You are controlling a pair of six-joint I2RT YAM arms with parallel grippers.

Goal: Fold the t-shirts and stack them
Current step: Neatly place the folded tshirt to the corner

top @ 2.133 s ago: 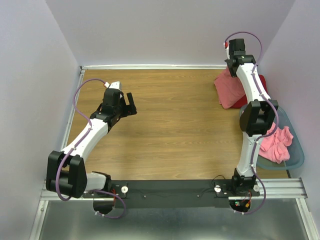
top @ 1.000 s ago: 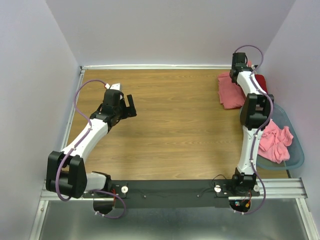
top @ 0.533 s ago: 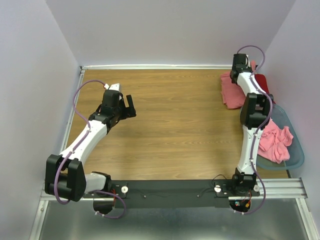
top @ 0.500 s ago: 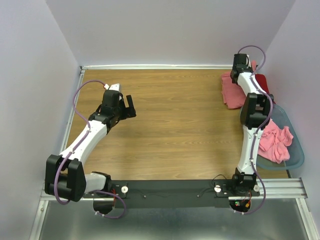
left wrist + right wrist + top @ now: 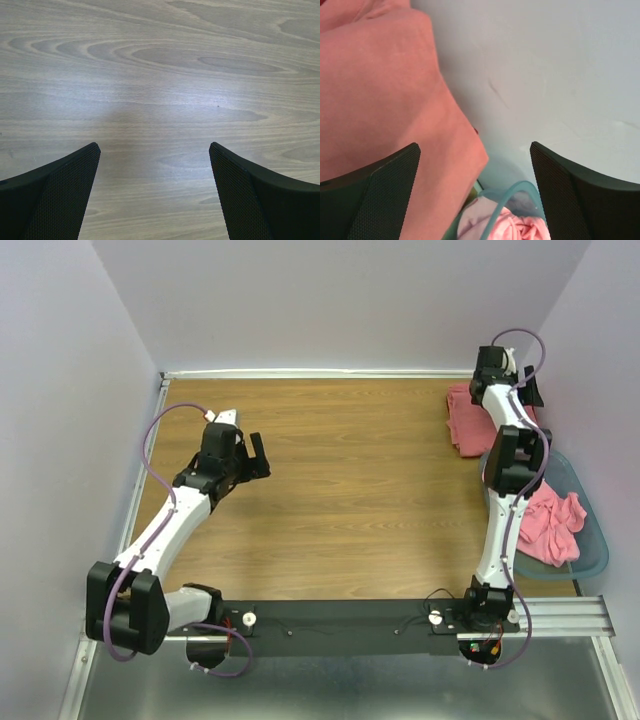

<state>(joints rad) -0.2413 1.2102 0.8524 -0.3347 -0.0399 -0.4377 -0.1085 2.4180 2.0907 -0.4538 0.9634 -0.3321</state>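
Near on the right, crumpled salmon-pink t-shirts [image 5: 553, 525] lie in the grey-blue basket [image 5: 598, 558]. My left gripper [image 5: 155, 147] hangs over the bare wooden table [image 5: 350, 470] at mid-left, jaws spread wide, holding nothing. In the far right corner lies the folded pink t-shirt stack [image 5: 464, 420]. My right gripper [image 5: 475, 147] hovers over its right edge beside the wall [image 5: 545, 65], jaws wide apart and empty.

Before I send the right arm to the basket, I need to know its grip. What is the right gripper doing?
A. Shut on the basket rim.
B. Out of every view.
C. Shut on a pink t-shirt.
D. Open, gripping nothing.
D: in the right wrist view the right gripper stands with its fingers spread wide, nothing pinched between them, the pink t-shirts lying loose beneath.
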